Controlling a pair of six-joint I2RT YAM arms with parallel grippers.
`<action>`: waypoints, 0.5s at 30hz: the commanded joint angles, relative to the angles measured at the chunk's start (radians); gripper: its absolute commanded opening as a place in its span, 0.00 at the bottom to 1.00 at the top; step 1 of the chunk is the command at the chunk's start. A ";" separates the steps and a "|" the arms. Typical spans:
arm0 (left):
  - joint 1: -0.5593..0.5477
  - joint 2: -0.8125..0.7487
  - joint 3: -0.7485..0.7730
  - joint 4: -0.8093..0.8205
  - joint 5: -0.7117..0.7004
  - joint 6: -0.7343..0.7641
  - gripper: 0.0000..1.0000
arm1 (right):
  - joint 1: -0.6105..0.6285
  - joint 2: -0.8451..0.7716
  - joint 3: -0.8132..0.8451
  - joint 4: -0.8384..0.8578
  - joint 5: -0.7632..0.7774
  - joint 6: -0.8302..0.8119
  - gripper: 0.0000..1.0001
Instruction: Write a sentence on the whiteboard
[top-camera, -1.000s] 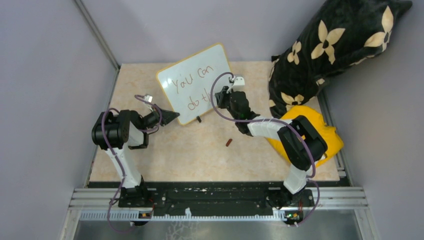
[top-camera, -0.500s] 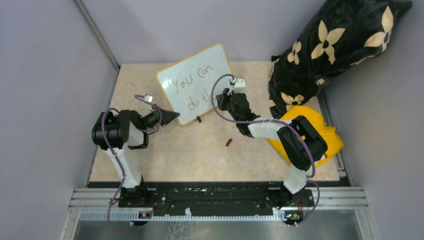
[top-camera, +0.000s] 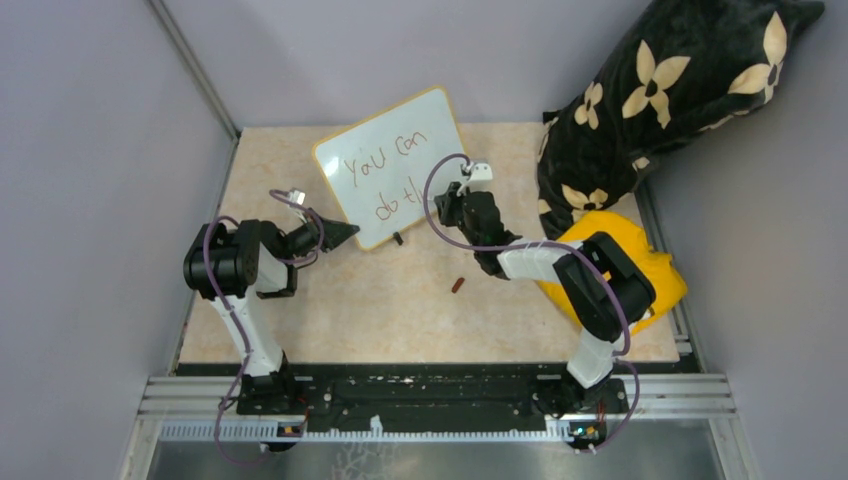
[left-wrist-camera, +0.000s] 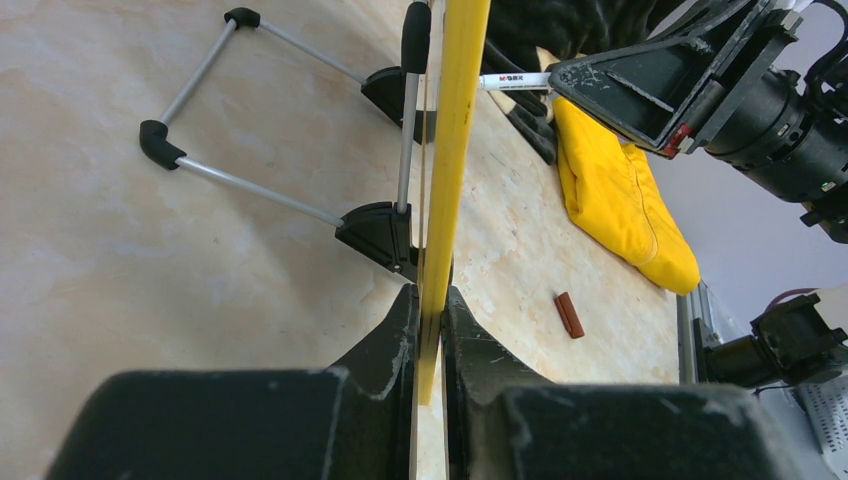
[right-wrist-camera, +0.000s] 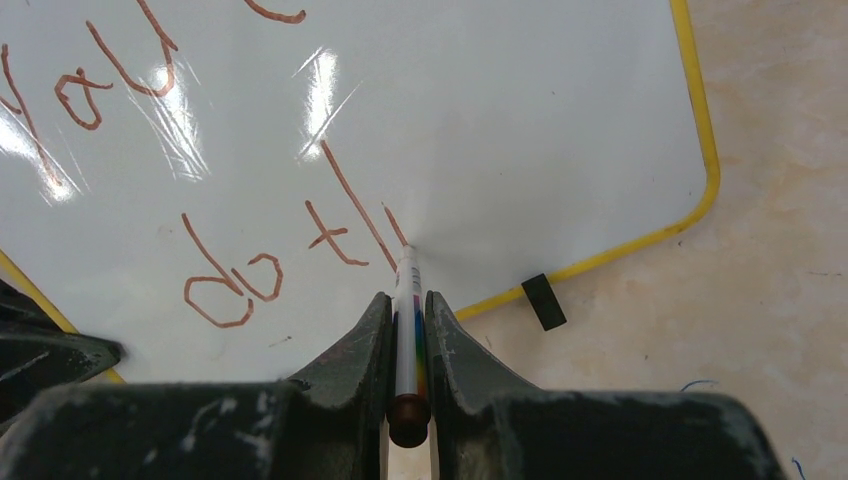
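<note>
The whiteboard (top-camera: 385, 150) stands tilted at the back centre on black feet, its yellow frame edge-on in the left wrist view (left-wrist-camera: 455, 120). My left gripper (top-camera: 345, 236) is shut on its lower left edge (left-wrist-camera: 430, 330). The sentence (top-camera: 385, 165) reads "you can" and below it "do t" with a fresh stroke (right-wrist-camera: 392, 226). My right gripper (right-wrist-camera: 406, 310) is shut on a white marker (right-wrist-camera: 405, 330) whose tip touches the board (right-wrist-camera: 500, 120) at the stroke's lower end. In the top view the right gripper (top-camera: 452, 205) hides the line's end.
A small brown marker cap (top-camera: 458, 285) lies on the table in front of the board, also in the left wrist view (left-wrist-camera: 570, 314). A yellow cloth (top-camera: 655, 270) and a dark flowered pillow (top-camera: 680, 80) sit at the right. The board's wire stand (left-wrist-camera: 250, 110) is behind it.
My right gripper has moved slightly down and toward me along the board with the marker. The left arm and the board have not moved.
</note>
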 joint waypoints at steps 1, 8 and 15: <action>-0.010 0.010 0.009 0.037 0.020 -0.016 0.00 | -0.011 -0.043 -0.009 0.022 0.007 0.004 0.00; -0.010 0.010 0.010 0.037 0.021 -0.016 0.00 | -0.007 -0.077 0.008 0.029 -0.013 0.010 0.00; -0.009 0.010 0.010 0.037 0.021 -0.016 0.00 | 0.009 -0.087 0.044 0.024 -0.028 0.006 0.00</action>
